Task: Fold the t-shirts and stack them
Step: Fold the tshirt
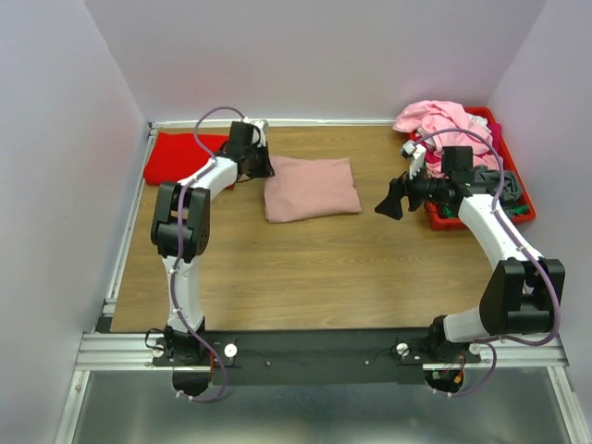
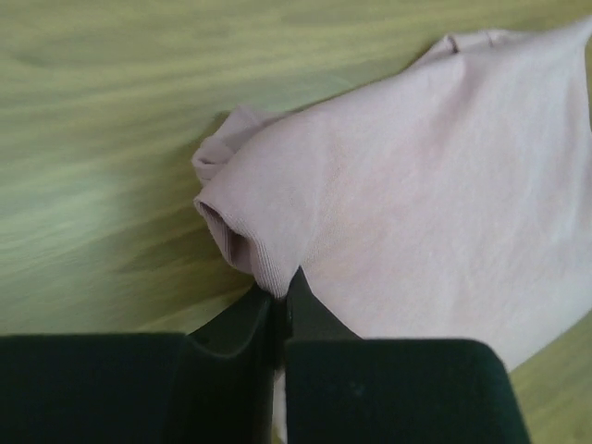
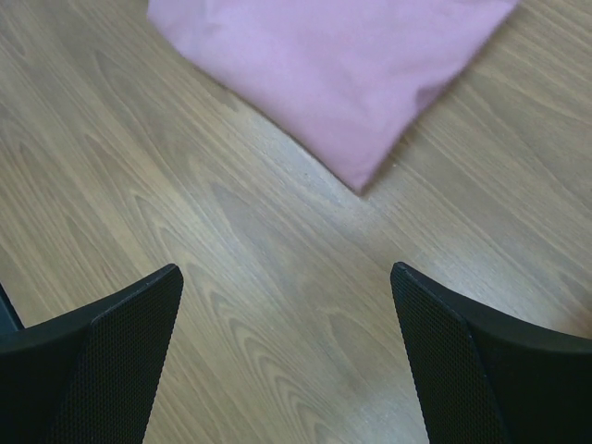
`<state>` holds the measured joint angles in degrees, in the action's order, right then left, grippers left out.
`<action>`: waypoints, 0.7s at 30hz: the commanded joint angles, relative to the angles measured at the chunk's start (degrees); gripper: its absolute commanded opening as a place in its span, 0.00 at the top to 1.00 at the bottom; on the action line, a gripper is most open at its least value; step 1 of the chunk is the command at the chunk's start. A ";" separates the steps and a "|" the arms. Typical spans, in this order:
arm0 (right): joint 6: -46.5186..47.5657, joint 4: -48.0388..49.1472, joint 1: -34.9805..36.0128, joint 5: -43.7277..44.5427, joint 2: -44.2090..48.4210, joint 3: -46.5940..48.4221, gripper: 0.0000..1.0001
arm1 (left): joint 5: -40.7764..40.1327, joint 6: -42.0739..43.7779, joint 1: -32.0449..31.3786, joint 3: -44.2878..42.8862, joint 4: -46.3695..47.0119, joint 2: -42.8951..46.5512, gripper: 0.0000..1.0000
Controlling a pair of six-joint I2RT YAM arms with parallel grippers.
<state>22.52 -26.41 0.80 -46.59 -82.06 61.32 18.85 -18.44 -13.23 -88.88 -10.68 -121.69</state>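
A folded dusty-pink t-shirt (image 1: 311, 188) lies on the wooden table (image 1: 305, 268) at the back middle. My left gripper (image 1: 260, 165) is at its left edge, shut on a ribbed hem of the shirt (image 2: 268, 273). The shirt fills the right of the left wrist view (image 2: 435, 203). A folded bright red t-shirt (image 1: 183, 157) lies at the back left corner. My right gripper (image 1: 391, 201) is open and empty above bare table, right of the pink shirt, whose corner shows in the right wrist view (image 3: 342, 74).
A red plastic bin (image 1: 513, 199) at the back right holds a heap of light pink (image 1: 435, 118), magenta and grey shirts. Pale walls close the table at the back and sides. A metal rail (image 1: 314, 350) runs along the near edge.
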 commanded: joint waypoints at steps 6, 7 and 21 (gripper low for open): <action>0.24 0.75 -0.36 -0.43 0.59 -0.85 0.00 | -30.62 10.43 -0.04 -7.26 -12.96 7.17 1.00; 0.24 0.66 -0.36 -0.43 0.59 -0.85 0.00 | -31.67 11.40 -0.04 -8.66 -14.27 7.17 1.00; -0.11 0.66 -0.36 -1.58 0.24 -0.76 0.00 | -48.20 18.17 -0.04 -22.65 -21.05 4.97 1.00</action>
<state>22.52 -26.41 0.73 -46.65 -82.06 61.32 -21.96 -2.55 -13.37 -107.79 -29.89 -116.05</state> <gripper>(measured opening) 0.996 0.097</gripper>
